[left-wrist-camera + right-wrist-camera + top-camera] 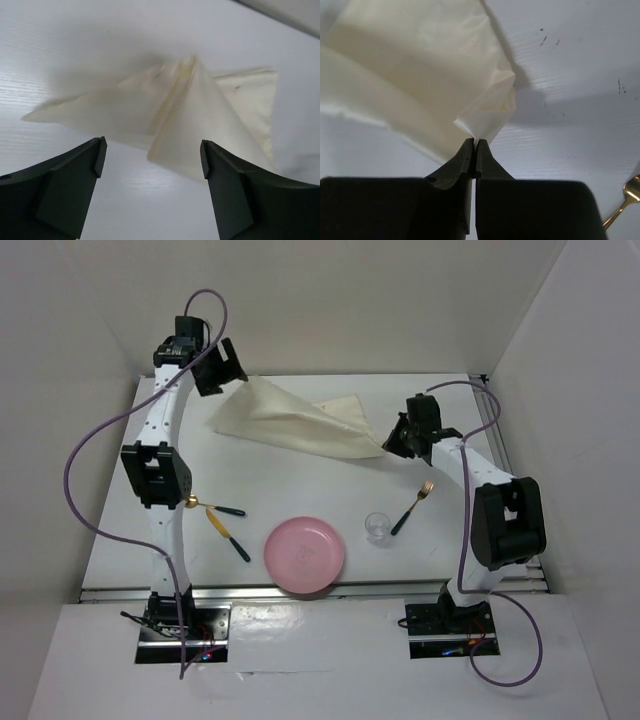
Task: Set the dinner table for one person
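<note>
left claw [222, 370] stands wide open at the far left of the large flat white rectangular counter with metal rails along its edges [300, 480]. its two dark fingers [75, 185] are spread apart with nothing between them. in the left wrist view it hangs over the cream rectangular fabric cloth [290, 425], which rises to a peaked fold beyond the gap. whether a finger touches the fabric cannot be told.

right claw [475, 145] is closed tight, its jaws pressed together on a thin corner of the cloth. seen from above, that claw sits at the cloth's right end, toward the far right of the counter. the cloth runs from there as a crumpled, slanting band to the left claw.

the counter fills the middle of the top view. white panels stand on its left, far and right sides, and both arm bases are fixed at its near edge. it carries everything else.

a round flat pink plate [304, 555] lies close to the near rail, about midway between the arms. a small clear glass [377, 527] stands upright just to its right, not touching it. right of the glass lies a gold fork with a black handle [413, 507], slanted, its tines toward the right claw. left of the plate lies a gold spoon with a black handle [215, 507], its bowl against the left arm. just beside it, nearer the plate, is a slanted gold knife with a black handle [230, 537].
</note>
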{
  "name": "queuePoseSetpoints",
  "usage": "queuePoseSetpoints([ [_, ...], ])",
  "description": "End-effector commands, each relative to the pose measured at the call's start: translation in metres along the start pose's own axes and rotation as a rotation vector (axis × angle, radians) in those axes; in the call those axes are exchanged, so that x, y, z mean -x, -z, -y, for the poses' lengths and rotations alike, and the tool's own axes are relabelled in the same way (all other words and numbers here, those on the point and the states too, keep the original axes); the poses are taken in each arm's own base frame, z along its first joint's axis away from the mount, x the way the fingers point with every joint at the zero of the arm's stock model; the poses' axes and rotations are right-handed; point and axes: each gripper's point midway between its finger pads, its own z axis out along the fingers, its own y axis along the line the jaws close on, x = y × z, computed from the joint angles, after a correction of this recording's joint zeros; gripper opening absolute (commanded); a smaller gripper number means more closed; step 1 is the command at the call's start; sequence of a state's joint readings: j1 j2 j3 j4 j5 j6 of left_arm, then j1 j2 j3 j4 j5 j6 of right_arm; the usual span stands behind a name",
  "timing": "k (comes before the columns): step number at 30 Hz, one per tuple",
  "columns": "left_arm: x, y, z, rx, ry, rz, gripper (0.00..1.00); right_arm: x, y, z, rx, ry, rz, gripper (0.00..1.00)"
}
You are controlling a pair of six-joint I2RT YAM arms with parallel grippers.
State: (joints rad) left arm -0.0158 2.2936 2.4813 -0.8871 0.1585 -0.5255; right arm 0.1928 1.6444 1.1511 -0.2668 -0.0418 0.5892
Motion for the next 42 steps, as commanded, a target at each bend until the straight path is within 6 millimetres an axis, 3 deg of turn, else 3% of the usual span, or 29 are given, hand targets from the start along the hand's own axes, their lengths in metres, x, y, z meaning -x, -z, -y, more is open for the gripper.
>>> queuePoseSetpoints([
  [1,-0.044,-0.01,-0.035,0.065,0.075,-0.188,0.97,0.006,-0.002,-0.014,0.049,-0.021,0.02,0.0],
  [2,-0.034,-0.009,-0.032,0.048,0.059,-0.124,0.97,0.01,-0.001,-0.017,0.055,-0.02,0.028,0.0],
  [3,-0.051,0.01,-0.039,0.074,0.071,-0.131,0.95,0.004,-0.003,-0.019,0.057,-0.012,0.015,0.0],
  [6,-0.064,0.037,-0.05,0.081,0.087,-0.09,0.86,0.002,-0.005,-0.022,0.058,0.003,0.005,0.0],
  [8,-0.078,0.041,-0.051,0.067,0.091,-0.11,0.72,0.001,-0.007,-0.025,0.055,0.009,0.006,0.0],
  [9,-0.095,0.034,-0.057,0.068,0.102,-0.155,0.68,-0.001,-0.01,-0.023,0.05,0.008,-0.001,0.0],
  [12,-0.103,0.023,-0.045,-0.017,0.139,-0.184,0.5,-0.002,-0.012,-0.025,0.047,0.034,0.002,0.0],
  [14,-0.108,0.014,-0.03,-0.065,0.145,-0.218,0.49,-0.004,-0.012,-0.023,0.04,0.034,-0.007,0.0],
  [15,-0.117,0.002,-0.022,-0.069,0.14,-0.247,0.56,-0.006,-0.011,-0.026,0.045,0.051,-0.011,0.0],
  [19,-0.111,-0.025,0.001,-0.072,0.11,-0.232,0.67,-0.02,-0.002,-0.026,0.039,0.076,-0.029,0.0],
  [23,-0.108,-0.054,0.015,-0.074,0.111,-0.241,0.66,-0.038,0.006,-0.011,0.002,0.082,-0.051,0.0],
  [25,-0.114,-0.064,0.033,-0.092,0.112,-0.251,0.66,-0.042,0.007,-0.007,0.001,0.092,-0.054,0.0],
  [29,-0.11,-0.086,0.052,-0.098,0.082,-0.202,0.66,-0.059,0.016,-0.016,0.051,0.139,-0.082,0.0],
  [34,-0.122,-0.116,0.036,0.022,0.044,-0.166,0.67,-0.07,0.017,0.0,0.008,0.15,-0.096,0.0],
  [36,-0.141,-0.129,0.021,0.061,0.049,-0.208,0.66,-0.072,0.016,0.007,-0.019,0.151,-0.092,0.0],
  [38,-0.153,-0.131,0.009,0.102,0.05,-0.232,0.64,-0.07,0.018,0.009,-0.031,0.161,-0.086,0.0],
  [39,-0.172,-0.135,-0.006,0.145,0.063,-0.273,0.64,-0.07,0.018,0.009,-0.031,0.161,-0.086,0.0],
  [42,-0.179,-0.129,-0.014,0.159,0.061,-0.27,0.66,-0.069,0.021,0.011,-0.04,0.172,-0.08,0.0],
])
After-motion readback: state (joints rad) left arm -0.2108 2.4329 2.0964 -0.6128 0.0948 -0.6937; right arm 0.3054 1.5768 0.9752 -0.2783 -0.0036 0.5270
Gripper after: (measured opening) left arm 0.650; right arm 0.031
